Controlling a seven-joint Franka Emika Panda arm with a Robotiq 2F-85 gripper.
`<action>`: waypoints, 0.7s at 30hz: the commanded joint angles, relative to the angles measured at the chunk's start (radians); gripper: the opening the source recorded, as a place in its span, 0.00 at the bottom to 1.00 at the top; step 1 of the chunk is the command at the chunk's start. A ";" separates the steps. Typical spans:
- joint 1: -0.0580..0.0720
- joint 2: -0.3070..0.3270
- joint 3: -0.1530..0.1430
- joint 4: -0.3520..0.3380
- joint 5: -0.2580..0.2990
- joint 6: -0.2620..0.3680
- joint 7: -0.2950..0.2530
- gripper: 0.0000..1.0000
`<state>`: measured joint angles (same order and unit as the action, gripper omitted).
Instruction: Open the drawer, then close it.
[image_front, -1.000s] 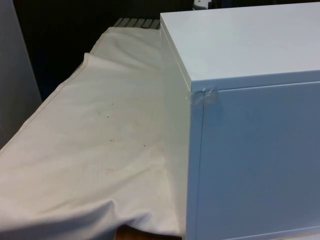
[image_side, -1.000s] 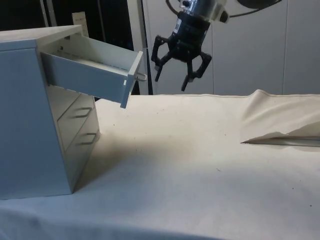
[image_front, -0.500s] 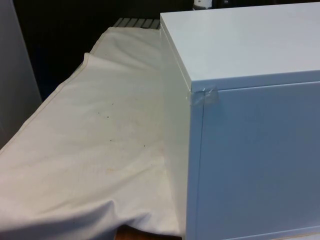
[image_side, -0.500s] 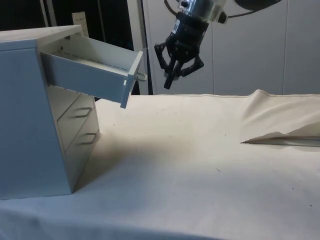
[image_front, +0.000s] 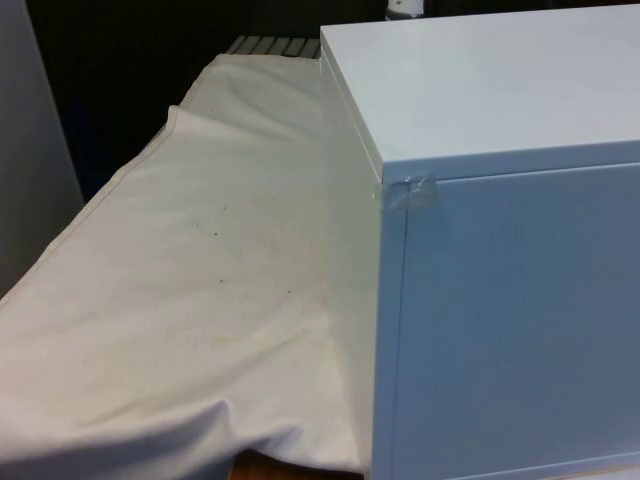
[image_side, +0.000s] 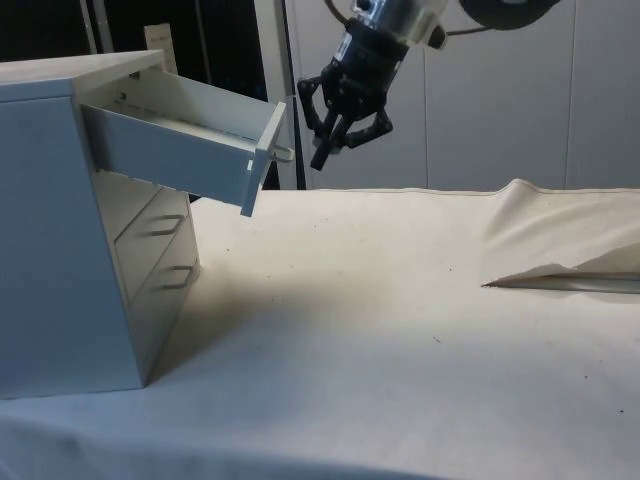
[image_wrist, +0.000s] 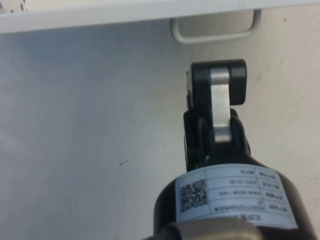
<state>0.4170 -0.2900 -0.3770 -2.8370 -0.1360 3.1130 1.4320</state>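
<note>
A white cloth (image_side: 400, 330) drapes the table, rumpled at one edge, before dark cabinets (image_side: 230, 60) and pale panels (image_side: 520, 110).

No legible text anywhere.

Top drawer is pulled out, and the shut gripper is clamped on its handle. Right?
Not quite. The top drawer is pulled out, but in the side view the shut gripper hangs beside the handle, a gap between them, clamped on nothing.
</note>
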 joint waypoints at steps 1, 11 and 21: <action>0.002 0.010 -0.001 0.006 0.003 0.030 0.002 0.00; 0.003 0.064 -0.003 0.032 0.004 0.112 0.005 0.00; 0.001 0.091 -0.006 0.053 0.004 0.153 0.006 0.00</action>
<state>0.4150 -0.2140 -0.3840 -2.8000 -0.1360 3.2320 1.4330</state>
